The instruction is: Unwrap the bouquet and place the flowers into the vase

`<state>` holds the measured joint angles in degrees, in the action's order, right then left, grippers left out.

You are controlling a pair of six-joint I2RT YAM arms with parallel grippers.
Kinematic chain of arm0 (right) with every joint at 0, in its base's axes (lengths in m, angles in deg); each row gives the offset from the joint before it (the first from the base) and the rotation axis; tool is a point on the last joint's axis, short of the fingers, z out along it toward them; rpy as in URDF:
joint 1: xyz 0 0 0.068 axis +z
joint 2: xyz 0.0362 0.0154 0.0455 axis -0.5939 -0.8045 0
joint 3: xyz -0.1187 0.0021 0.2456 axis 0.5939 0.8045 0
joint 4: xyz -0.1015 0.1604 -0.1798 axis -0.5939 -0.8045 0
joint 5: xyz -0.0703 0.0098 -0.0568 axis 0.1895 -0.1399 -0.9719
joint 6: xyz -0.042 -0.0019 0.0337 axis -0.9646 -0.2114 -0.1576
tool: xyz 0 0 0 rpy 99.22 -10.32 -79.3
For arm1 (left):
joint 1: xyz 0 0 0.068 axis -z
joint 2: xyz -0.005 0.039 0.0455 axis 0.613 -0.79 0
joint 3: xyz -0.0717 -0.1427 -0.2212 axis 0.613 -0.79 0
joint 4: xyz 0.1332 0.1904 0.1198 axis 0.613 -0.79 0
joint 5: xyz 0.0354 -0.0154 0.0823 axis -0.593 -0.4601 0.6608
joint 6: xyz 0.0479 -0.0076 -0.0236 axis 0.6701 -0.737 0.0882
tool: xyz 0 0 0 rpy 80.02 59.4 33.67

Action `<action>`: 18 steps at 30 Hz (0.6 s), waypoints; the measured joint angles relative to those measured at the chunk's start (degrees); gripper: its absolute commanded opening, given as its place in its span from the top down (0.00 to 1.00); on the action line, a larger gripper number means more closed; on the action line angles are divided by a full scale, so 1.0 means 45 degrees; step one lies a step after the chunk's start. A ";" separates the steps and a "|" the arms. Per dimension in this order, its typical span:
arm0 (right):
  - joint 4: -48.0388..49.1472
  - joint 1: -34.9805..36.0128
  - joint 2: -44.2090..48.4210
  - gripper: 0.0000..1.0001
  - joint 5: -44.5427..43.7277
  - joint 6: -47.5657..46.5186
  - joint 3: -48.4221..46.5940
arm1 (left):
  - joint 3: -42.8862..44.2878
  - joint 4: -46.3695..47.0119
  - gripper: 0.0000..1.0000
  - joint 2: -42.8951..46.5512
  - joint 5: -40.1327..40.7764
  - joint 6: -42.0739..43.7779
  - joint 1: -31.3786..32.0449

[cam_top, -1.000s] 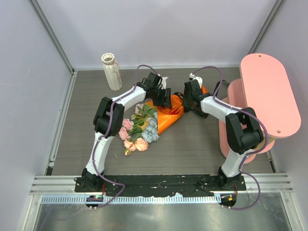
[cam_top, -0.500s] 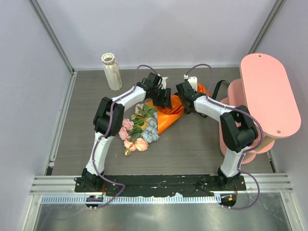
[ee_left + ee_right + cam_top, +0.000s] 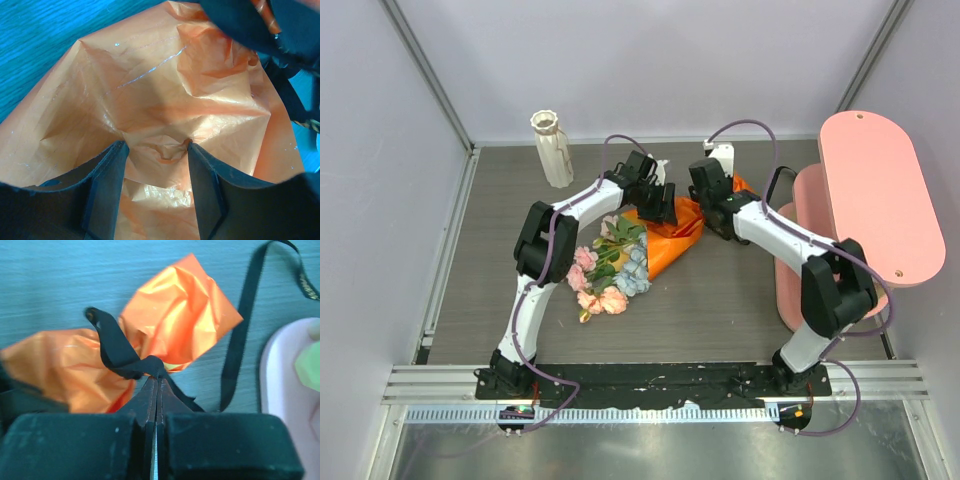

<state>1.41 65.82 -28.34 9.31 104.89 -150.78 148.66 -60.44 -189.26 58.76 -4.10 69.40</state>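
The right tool [image 3: 156,381] is clenched on the black ribbon [image 3: 117,352]. Its fingertips meet right at the knot that cinches the narrow end of the orange paper [image 3: 175,320]. A grip there suits pulling the tie loose, which I take to be the first step of unwrapping. One loose ribbon tail trails off to this tool's right, toward the pink shelf stand [image 3: 285,390].

Just to its left, the left tool [image 3: 155,150] bears down on the paper cone, fingers apart with a crumple of paper between them. I cannot tell whether it pinches or only presses. Either way it seems meant to anchor the bouquet [image 3: 655,245] against the pull.

To the left of the left tool, the flowers [image 3: 605,270] spill from the cone's mouth onto the bench [image 3: 720,320], not yet unwrapped. The vase [image 3: 552,150] stands upright well apart from both tools, far left.
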 measured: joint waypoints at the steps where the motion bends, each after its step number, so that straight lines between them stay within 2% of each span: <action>1: 0.0053 -0.0044 0.0301 0.99 0.0559 0.0073 0.0000 | 0.0000 0.0000 0.43 0.0000 0.0000 -0.0005 0.0000; 9: 0.1137 -0.1248 0.3055 0.99 0.5916 0.1821 -0.0053 | 0.0000 0.0000 0.43 0.0000 -0.0005 -0.0005 0.0000; 18: 0.0782 -0.1559 0.5037 0.99 0.7907 0.2477 -0.1059 | 0.0000 0.0005 0.43 0.0000 -0.0010 -0.0044 0.0000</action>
<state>4.93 58.81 -5.67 44.89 116.04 -155.55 148.66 -60.42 -189.26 58.72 -4.30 69.40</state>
